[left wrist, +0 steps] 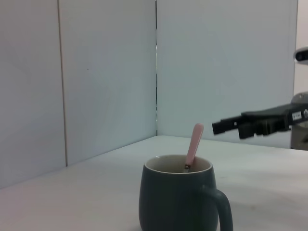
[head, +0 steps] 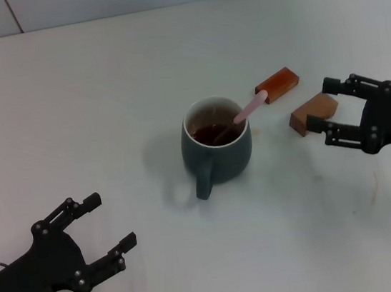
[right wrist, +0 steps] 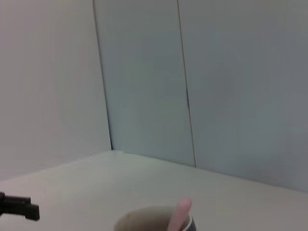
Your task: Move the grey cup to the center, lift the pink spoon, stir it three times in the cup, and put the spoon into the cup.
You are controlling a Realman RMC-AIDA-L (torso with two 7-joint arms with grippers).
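Left gripper (head: 104, 231) sitting nearest, low on the left, fingers spread wide, gripping nothing. Grey cup (head: 217, 147) standing mid-table, handle toward the robot, dark liquid inside. Pink spoon (head: 246, 112) leaning in it, handle over the far-right rim, so the task is looking finished. Right gripper (head: 328, 109) hovering wide apart and empty beside two wooden blocks (head: 277, 85), well above the nearer one.

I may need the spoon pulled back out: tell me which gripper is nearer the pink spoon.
Right. The right gripper is open beside the wooden blocks, just right of the pink spoon in the grey cup. The left gripper is open, farther off, front left.
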